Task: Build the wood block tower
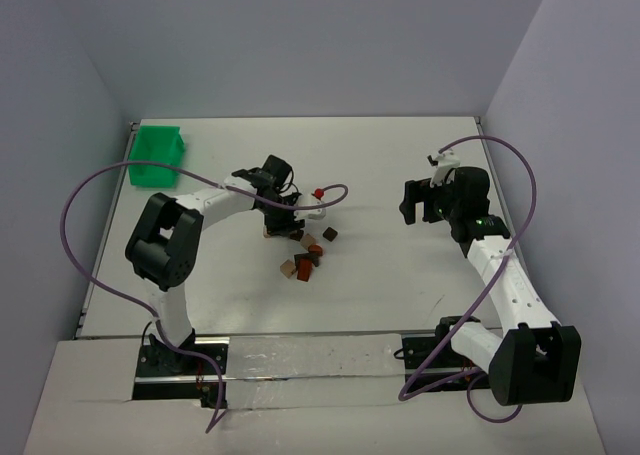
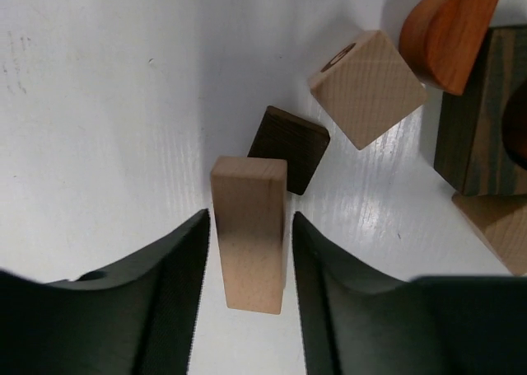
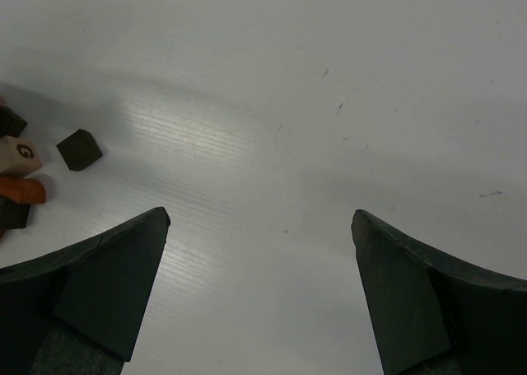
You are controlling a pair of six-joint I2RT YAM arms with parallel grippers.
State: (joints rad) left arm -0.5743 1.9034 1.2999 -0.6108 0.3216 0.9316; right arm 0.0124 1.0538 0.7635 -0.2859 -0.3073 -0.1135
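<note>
Right now the left gripper [image 2: 249, 222] is down at the table [image 1: 400, 295] with a long tan block [image 2: 247, 235] lying flat between its fingers [image 2: 177, 292]. The jaws are only narrowly parted, one close along each side of that block. A thin strip of table shows between the block and the finger to the right of it, so it does not look clamped.

Touching the long tan block's far corner lies a flat dark brown block [image 2: 288, 148], tilted off square. Beyond that, further from the long tan block, sits a tan cube [image 2: 368, 88] with a round mark at one top corner. A reddish-brown rounded piece [image 2: 453, 33] lies just past the cube. To the right of the long tan block, well apart from it, is a large dark block [image 2: 486, 119] with another tan piece [image 2: 498, 231] just beside it.

From above, the loose blocks [image 1: 303, 258] lie scattered to the right of the long tan block's spot under the left gripper, none stacked. A green tray [image 1: 157, 155] sits far off to the left of that spot, at the table's back corner.

The right gripper [image 3: 259, 218] hangs well to the right of the long tan block. Its jaws are spread wide with only bare table between them. A small dark cube [image 3: 79, 149] shows at the left of its view
</note>
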